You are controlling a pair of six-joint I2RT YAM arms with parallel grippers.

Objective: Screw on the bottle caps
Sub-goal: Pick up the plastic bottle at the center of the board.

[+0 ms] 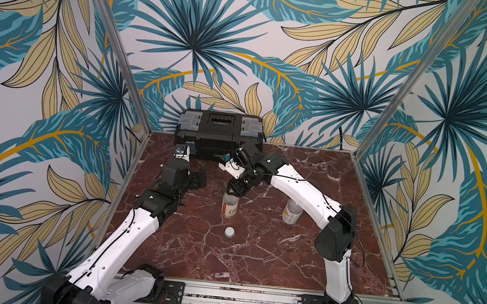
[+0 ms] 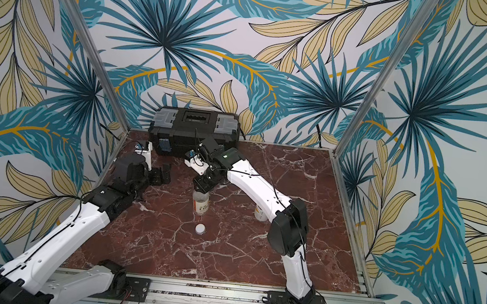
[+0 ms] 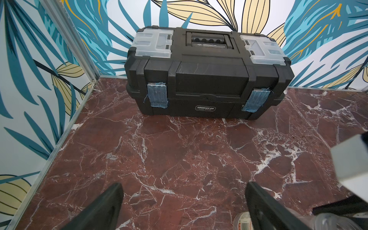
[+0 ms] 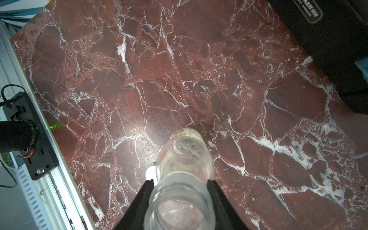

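The red-marked bottle is clear plastic with a white label carrying red print. It stands upright near the middle of the desk, its wide neck open and uncapped. In the right wrist view this bottle is seen down through its mouth, with the jaws of the right gripper pressed against either side of the neck. One cap, a small white disc, lies flat just in front of it, toward the front edge and not touching it. The yellow-labelled bottle stands upright toward the right edge, well apart and partly hidden by an arm.
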